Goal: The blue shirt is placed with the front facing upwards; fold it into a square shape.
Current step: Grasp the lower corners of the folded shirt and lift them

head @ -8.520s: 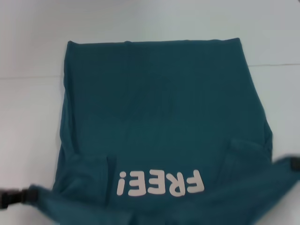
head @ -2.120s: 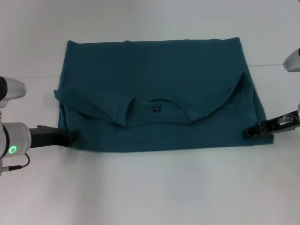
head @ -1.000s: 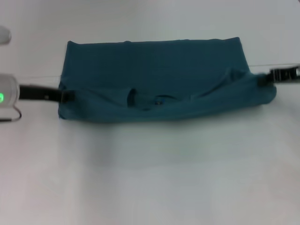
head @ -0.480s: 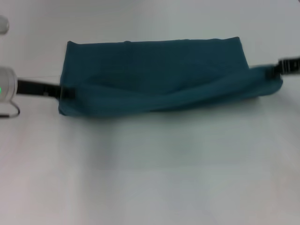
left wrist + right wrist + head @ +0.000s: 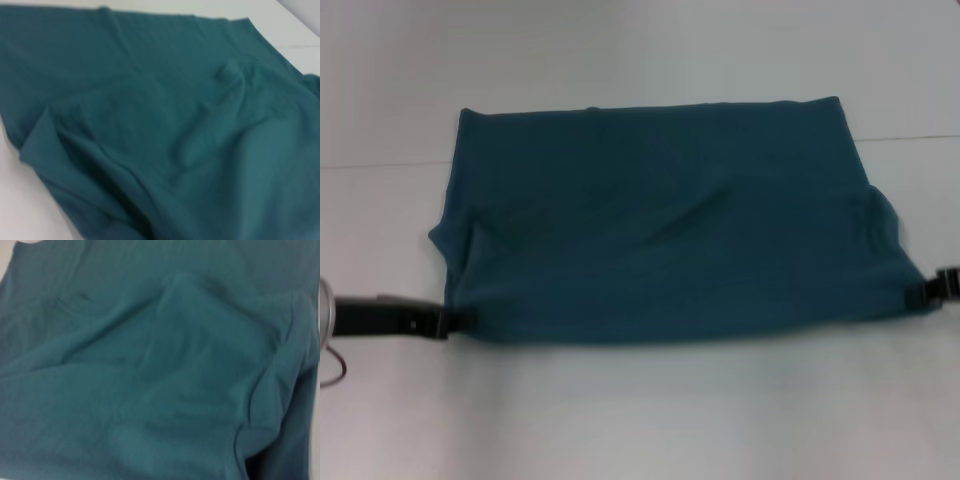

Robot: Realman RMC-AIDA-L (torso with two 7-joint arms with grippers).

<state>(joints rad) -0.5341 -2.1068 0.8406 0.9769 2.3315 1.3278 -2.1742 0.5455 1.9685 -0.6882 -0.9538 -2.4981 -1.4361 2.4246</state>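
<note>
The blue shirt (image 5: pixel 660 220) lies on the white table as a wide, rumpled rectangle, plain side up, with no lettering showing. At its near left corner my left gripper (image 5: pixel 455 321) is shut on the fabric. My right gripper (image 5: pixel 917 293) is shut on the near right corner, at the picture's right edge. The near edge runs between the two grippers. Both wrist views are filled with wrinkled shirt fabric (image 5: pixel 150 115) (image 5: pixel 150 365), and neither shows its own fingers.
The white table (image 5: pixel 640 420) stretches on all sides of the shirt, with a broad bare strip between the near edge and me. A thin seam line (image 5: pixel 380 165) crosses the table beneath the shirt.
Both grippers have come back toward me with the near edge, so the narrow bunched band has spread into a deeper rectangle. The far edge slid slightly nearer.
</note>
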